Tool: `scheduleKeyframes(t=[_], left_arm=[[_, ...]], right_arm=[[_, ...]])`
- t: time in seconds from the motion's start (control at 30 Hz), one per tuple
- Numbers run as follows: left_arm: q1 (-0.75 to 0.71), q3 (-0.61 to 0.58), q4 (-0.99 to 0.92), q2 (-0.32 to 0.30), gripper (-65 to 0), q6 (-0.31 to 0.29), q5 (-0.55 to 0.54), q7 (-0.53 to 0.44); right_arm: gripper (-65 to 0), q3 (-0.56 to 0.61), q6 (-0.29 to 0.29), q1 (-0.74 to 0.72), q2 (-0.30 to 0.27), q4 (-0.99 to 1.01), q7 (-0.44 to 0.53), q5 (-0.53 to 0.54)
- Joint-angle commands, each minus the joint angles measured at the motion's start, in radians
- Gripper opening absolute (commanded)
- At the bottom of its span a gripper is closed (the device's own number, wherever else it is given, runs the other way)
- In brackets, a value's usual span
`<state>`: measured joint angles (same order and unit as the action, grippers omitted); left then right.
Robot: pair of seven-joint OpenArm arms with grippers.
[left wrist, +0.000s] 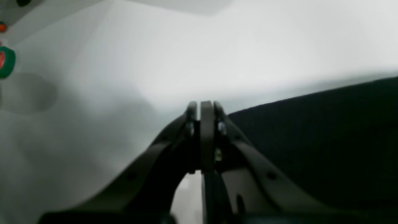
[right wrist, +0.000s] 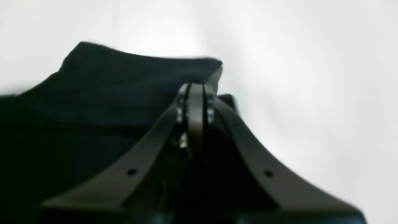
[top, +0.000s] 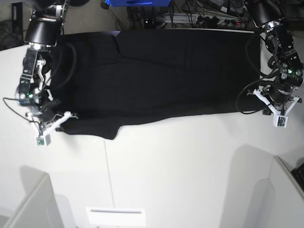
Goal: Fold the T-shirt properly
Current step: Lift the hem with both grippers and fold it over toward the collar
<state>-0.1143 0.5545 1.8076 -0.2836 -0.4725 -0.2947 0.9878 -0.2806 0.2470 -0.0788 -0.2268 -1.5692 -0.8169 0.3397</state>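
The T-shirt (top: 152,76) lies spread wide across the far half of the white table (top: 180,171), a long black band reaching from one arm to the other, with one sleeve poking down toward the near side at the base view's left. The right gripper (right wrist: 195,90) is raised above the table at that sleeve end with its jaws pressed together; its wrist view shows black cloth bunched right at the tips, but I cannot tell whether any of it is actually caught between them. The left gripper (left wrist: 205,107) is likewise closed, raised above the table at the other end, and the shirt's corner is pinched there. From where I stand, the worry is an uneven lift: if only one end has cloth, raising the arms further would drag the shirt askew. A thin pinch on soft fabric could also slip halfway through a fold and leave a crooked crease. The loose cables (top: 251,97) hanging by each wrist lie close to the cloth and could snag it as the arms sweep inward.
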Motion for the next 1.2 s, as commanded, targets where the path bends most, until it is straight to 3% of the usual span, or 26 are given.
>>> scheduleKeyframes(t=[0.0,0.17,0.47,1.17], left_arm=[[-0.003,0.006,0.036,-0.016,-65.0,-0.002,-0.005,-0.017],[-0.04,0.006,0.067,-0.016,-65.0,-0.002,-0.005,-0.017],[-0.107,0.006,0.128,-0.013,-65.0,-0.002,-0.005,-0.017],[-0.173,0.008,0.168,-0.016,-65.0,-0.002,-0.005,-0.017]], right_arm=[[-65.0,-0.026,-0.001,-0.014,-0.018,-0.037,0.004,0.006],[-65.0,-0.042,-0.001,0.012,-0.021,-0.115,-0.054,0.006],[-65.0,-0.099,-0.001,0.103,-0.016,-0.193,-0.069,0.008],[-65.0,-0.271,0.002,0.221,0.033,-0.442,-0.342,0.009]])
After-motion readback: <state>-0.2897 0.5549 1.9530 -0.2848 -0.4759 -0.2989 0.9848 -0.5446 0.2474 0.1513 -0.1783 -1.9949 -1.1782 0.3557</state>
